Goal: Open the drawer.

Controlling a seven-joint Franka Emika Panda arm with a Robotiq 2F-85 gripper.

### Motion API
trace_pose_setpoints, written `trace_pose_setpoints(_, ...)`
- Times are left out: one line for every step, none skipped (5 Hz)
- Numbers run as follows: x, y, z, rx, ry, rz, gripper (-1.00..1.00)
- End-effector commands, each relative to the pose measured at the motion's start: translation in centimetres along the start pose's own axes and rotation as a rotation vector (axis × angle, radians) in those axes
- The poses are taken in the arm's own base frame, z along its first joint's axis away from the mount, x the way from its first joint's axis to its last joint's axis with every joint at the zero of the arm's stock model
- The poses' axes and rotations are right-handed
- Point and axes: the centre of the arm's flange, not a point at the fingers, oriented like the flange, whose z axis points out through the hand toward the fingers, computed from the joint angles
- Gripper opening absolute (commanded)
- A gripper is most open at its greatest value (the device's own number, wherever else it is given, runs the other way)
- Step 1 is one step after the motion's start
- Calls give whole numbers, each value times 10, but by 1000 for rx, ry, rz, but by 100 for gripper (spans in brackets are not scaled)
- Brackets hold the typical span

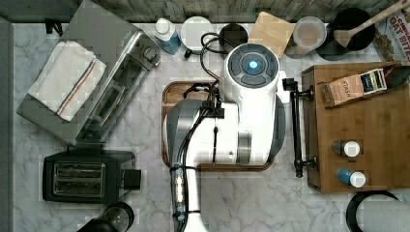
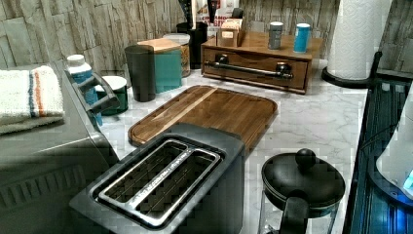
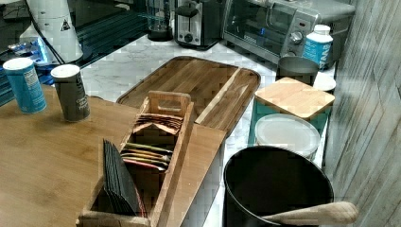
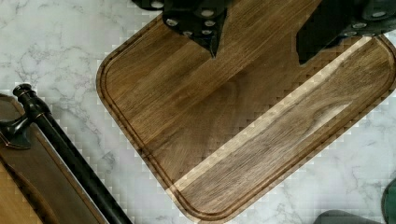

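The drawer [image 2: 253, 60] is the front of a light-bamboo box at the far end of the counter in the left view, and it looks closed flush. Its long black bar handle [image 2: 248, 70] runs across the front and also shows in the top view [image 1: 295, 128]. In the wrist view the handle [image 4: 70, 156] lies off to one side of my gripper [image 4: 258, 53]. The gripper is open, hovering over the brown cutting board [image 4: 224, 121] with nothing between its black fingers [image 4: 205, 23]. In the top view my arm covers the gripper.
A tea box [image 3: 151, 156] and two shakers [image 1: 347, 147] stand on the box top. A toaster [image 1: 82, 175], toaster oven [image 1: 96, 77] and black-lidded pot [image 2: 302, 185] sit on the far side of the cutting board [image 2: 214, 109]. Canisters line the back wall; a paper towel roll [image 2: 358, 34] stands beside the box.
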Motion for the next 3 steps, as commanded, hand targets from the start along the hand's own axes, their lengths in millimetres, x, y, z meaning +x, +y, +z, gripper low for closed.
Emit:
trace_pose_setpoints(1,-1,5,-6,-7,-1,100)
trace_pose_setpoints(-8,-8,11,-49,14,-45,100)
trace_pose_setpoints(-8,16,18,-68,30,-224,100)
